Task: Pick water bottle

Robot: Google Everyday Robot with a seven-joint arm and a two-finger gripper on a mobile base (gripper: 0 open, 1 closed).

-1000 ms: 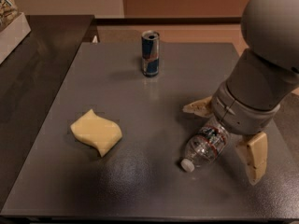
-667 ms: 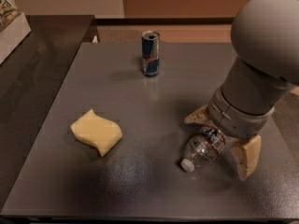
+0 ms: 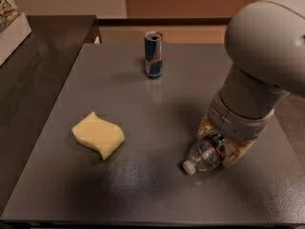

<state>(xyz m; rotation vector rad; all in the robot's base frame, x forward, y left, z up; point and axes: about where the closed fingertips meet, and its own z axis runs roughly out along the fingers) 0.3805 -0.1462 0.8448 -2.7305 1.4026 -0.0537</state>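
The clear ribbed plastic water bottle (image 3: 206, 155) lies on its side at the near right of the dark grey table (image 3: 157, 104), its small white cap pointing toward the near left. Its body sits between the two tan fingers of the robot's gripper (image 3: 217, 144), which are drawn in against it from either side beneath the bulky grey arm (image 3: 259, 66). Well apart to the left lies a pale yellow wavy sponge (image 3: 97, 135). A blue-and-silver drink can (image 3: 153, 54) stands upright at the far side.
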